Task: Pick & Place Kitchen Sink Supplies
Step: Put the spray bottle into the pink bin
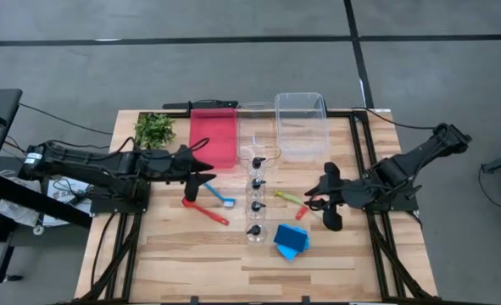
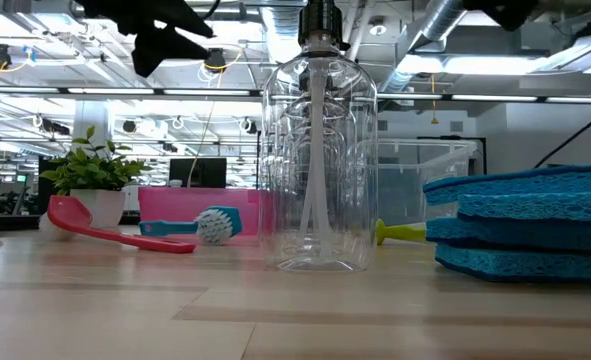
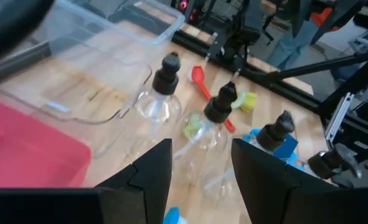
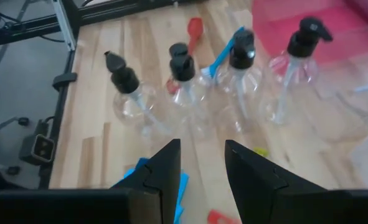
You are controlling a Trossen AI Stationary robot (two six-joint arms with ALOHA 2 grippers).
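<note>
Several small clear bottles [image 1: 256,195] with black pump caps stand upright on their bases in a row down the table's middle. Left of them lie a blue brush [image 1: 221,196] and a red utensil [image 1: 204,210]. To their right lie a yellow-green brush [image 1: 288,197] and a small red piece [image 1: 302,212]. Blue sponges [image 1: 291,241] lie stacked near the front. My left gripper [image 1: 208,172] hovers open left of the row, above the table. On the row's other side my right gripper [image 1: 318,193] hovers open. Neither has anything between its fingers.
A red bin [image 1: 213,135] and two clear bins [image 1: 301,125] stand along the far edge. A leafy plant [image 1: 154,129] sits at the far left. Bare wood lies along the table's near edge [image 1: 199,271].
</note>
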